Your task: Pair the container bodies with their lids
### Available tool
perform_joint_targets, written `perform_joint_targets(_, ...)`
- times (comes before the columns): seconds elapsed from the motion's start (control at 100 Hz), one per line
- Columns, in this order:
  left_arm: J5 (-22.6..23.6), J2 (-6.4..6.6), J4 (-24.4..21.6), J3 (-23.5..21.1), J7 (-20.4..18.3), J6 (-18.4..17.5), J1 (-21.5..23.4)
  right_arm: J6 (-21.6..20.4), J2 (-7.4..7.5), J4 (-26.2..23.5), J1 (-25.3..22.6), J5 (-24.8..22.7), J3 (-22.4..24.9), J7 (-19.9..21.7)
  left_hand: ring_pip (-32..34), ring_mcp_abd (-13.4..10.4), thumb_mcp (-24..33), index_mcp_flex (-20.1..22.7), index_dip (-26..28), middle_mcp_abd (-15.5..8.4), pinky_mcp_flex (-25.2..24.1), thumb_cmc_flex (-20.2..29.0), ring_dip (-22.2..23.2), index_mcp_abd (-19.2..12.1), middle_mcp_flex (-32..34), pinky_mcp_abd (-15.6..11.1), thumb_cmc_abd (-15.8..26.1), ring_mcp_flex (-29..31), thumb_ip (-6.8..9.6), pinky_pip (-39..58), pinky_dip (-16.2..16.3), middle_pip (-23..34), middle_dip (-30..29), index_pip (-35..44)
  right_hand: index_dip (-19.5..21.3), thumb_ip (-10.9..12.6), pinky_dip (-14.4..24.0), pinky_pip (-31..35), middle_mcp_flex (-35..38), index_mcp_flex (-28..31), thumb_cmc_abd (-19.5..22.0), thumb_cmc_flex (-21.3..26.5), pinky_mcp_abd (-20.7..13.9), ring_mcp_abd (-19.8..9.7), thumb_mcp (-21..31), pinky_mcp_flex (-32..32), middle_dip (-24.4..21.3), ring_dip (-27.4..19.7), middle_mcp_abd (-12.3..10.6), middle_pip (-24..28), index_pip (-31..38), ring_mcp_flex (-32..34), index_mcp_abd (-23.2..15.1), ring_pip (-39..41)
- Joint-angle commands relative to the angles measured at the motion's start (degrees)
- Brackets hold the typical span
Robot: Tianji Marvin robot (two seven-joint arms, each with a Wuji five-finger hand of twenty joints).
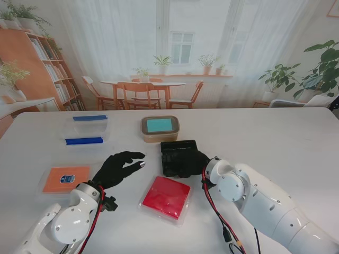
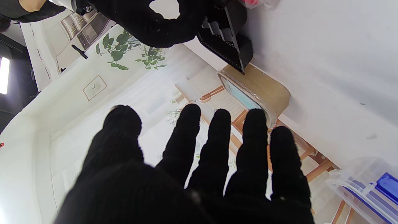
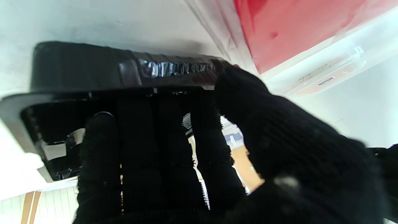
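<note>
Black tray held in right hand

Red lid (image 1: 165, 197) lies nearest to me on the table (image 1: 296, 143). Just beyond it the right hand (image 1: 197, 163) grips the black tray (image 1: 178, 154). The left hand (image 1: 117, 167) hovers released, fingers (image 2: 253, 137) apart. The lidded tan box (image 1: 160, 128) stands farther away.

- The right hand (image 1: 198, 161) wears a black knitted cloth glove, matt and ribbed; so does the left hand (image 1: 117, 168).
- The black container (image 1: 177, 157) in the right hand's fingers is glossy thin plastic, catching highlights on its rim.
- The red lid (image 1: 166, 197), just beside the right hand, is smooth plastic with a clear glossy edge.
- The bench (image 1: 275, 143) under both hands is white, smooth and matt.
- The arm shells look like glossy white plastic.
</note>
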Motion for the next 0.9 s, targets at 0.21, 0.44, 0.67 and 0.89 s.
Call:
perform_joint_targets(0.21,-0.19,-0.12,0.21,0.36,-0.09,-0.07,-0.03,1.42,0.19,-2.65,-2.2,0.05,2.14,0.58,-1.43,-1.29,-0.74,-0.31,0.49,-1.84,-0.61,1.06,-0.14,-1.49,-0.14,-1.65,-0.13,-1.15,0.54,-0.57,0.15,-0.6,-0.52,-0.5,4.9,2.05,2.62,4.04,-5.91,-1.45,3.79,-5.0,-3.05,1.06,-1.46,-1.68,-0.61,1.12,-0.12,-0.1,-9.05,-5.88,-1.1,-1.94)
perform_joint_targets(0.44,-0.37,-0.03,0.29,0.47,-0.59,0.12,-0.24,6.49,0.64,-9.96,-8.46,-0.08,8.08,1.25,-1.16,-1.06,-0.76,0.14,0.55,-1.59,-0.03,1.01,-0.04,-1.28,0.39,-1.48,-0.11,-0.67,0.53,-0.17,0.34,-0.44,-0.46,-0.32,12.73,6.53,3.56,4.17,-14.6,-4.78,9.31,-9.59,-4.08,1.13,-5.41,-3.77,-1.26,0.96,-0.6,-2.27,-20.4,-12.72,-1.41,-4.89)
perform_joint_targets(0.67,-0.07,0.34,0.35,0.34,-2.36,0.94,-0.48,16.4,1.09,-21.17,-19.17,0.03,16.73,2.69,3.6,1.33,-0.89,3.19,0.59,0.04,3.45,0.6,2.27,1.19,4.71,-0.41,-0.02,2.97,0.51,6.2,3.48,1.39,0.63,0.05,12.39,7.69,4.42,9.86,-13.6,-4.41,16.49,-10.01,-4.15,4.52,-13.87,3.68,-2.36,2.77,3.23,-3.52,-23.7,-7.47,2.74,-0.59)
perform_joint_targets(0.89,-0.62,1.37,-0.28,0.39,-8.09,3.8,-1.36,23.91,2.17,-30.24,-27.72,-1.46,22.57,7.59,26.65,8.27,-1.28,9.33,0.28,2.54,20.83,-1.94,17.89,4.62,15.44,0.63,1.99,12.98,0.23,22.36,26.62,14.71,12.19,1.36,11.22,8.54,0.98,18.77,-9.6,-2.65,22.75,-10.5,-6.28,6.79,-20.98,15.61,-0.96,4.0,8.43,-0.59,-25.49,0.59,8.94,7.5)
